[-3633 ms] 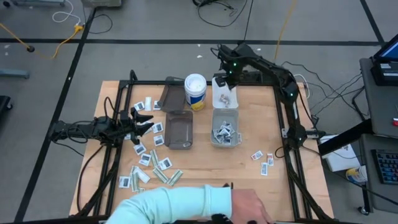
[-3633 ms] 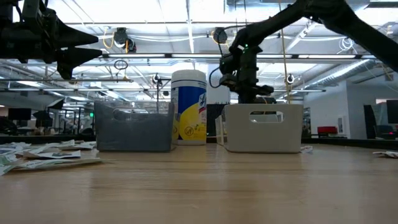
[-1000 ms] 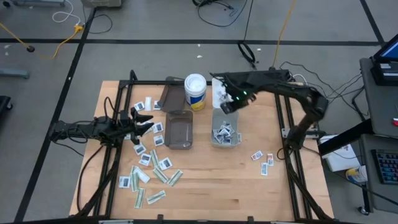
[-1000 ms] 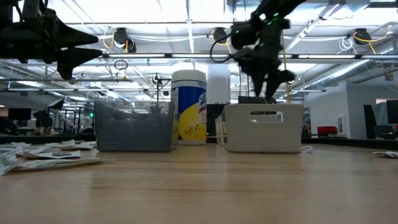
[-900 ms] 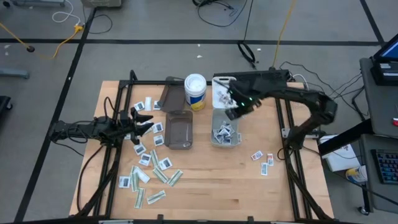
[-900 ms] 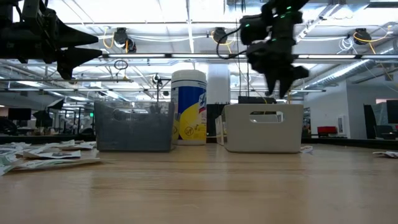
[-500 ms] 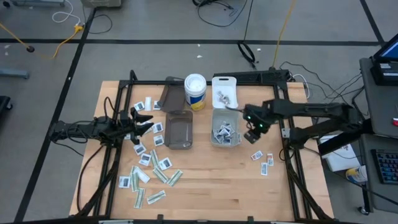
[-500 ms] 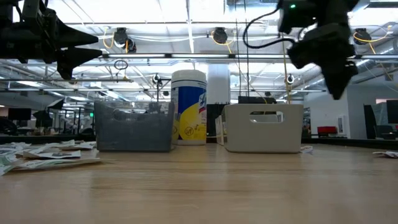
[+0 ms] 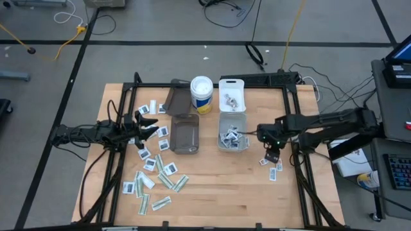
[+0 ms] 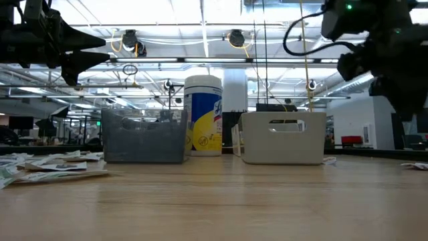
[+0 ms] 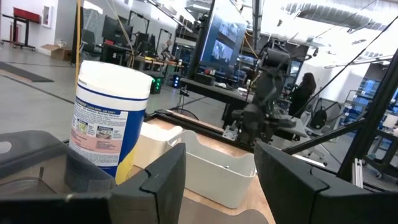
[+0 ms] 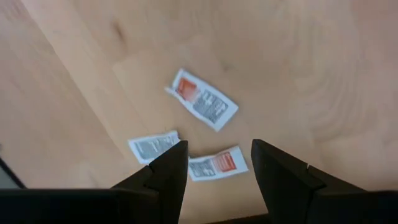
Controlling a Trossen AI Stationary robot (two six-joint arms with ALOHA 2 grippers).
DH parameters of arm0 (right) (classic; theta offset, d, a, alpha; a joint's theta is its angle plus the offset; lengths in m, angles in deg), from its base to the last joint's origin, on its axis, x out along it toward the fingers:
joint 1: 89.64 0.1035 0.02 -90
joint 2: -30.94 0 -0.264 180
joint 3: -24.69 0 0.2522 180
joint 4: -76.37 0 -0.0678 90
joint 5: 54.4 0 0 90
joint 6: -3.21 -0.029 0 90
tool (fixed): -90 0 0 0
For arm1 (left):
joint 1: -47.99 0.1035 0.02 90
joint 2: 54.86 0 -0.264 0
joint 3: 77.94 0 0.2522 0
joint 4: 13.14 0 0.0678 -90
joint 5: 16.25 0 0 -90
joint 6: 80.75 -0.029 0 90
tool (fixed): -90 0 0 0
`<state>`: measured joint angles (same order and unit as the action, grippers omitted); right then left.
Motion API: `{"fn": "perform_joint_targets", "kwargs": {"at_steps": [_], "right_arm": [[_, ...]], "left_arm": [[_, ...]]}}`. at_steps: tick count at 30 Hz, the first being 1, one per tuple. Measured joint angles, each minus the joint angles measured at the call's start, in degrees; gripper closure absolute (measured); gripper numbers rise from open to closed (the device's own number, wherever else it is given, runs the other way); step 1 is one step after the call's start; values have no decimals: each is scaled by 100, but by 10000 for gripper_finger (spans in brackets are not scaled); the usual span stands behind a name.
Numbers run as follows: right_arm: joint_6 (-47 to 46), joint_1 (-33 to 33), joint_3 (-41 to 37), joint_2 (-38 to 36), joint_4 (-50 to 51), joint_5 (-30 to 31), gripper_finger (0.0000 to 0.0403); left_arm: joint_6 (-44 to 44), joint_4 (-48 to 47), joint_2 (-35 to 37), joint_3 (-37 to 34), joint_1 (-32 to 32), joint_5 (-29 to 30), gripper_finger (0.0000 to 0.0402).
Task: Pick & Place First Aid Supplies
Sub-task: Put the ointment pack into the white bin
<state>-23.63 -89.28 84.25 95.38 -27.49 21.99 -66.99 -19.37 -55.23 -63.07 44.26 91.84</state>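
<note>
Right pincer [image 9: 272, 154] hovers open and empty above three loose packets [image 12: 201, 99] beside the white plastic bin [image 9: 232, 133].

The flat rectangular sachets, white with red-orange patches and grey print, lie apart on the pale wood-grain tabletop [image 9: 212, 186] on the bin's right. More crumpled packets [image 9: 231, 136] fill that bin; the rest, squares and narrow strips [image 9: 154, 176], are scattered left of the smoky bin [image 9: 185, 133]. The left pincer [image 9: 149, 125], fingers spread, waits over them, near a cylindrical wipes canister [image 9: 201, 94].
</note>
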Motion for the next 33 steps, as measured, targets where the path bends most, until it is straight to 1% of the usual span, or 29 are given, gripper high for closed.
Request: {"fn": "perform_joint_targets", "kwargs": {"at_steps": [10,15,19,22,26,28,30,33], "right_arm": [[58,589,-601,337,-936,32,232],[90,823,-767,623,-1260,480,232],[81,969,-910,885,-1505,483,232],[88,1081,-983,1070,-1757,730,232],[134,1110,-1030,1205,-1928,860,233],[120,1108,-1030,1240,-1950,881,240],[121,1106,-1030,1279,-1940,912,258],[134,1106,-1030,1305,-1867,1035,307]], "left_arm": [[1,0,-1,-1,0,0,206],[0,0,-1,0,0,0,206],[1,-1,0,0,0,0,206],[2,0,0,0,0,0,206],[0,-1,-1,0,0,0,206],[0,0,0,0,0,0,206],[2,0,-2,-2,0,0,206],[2,0,0,0,0,0,206]]}}
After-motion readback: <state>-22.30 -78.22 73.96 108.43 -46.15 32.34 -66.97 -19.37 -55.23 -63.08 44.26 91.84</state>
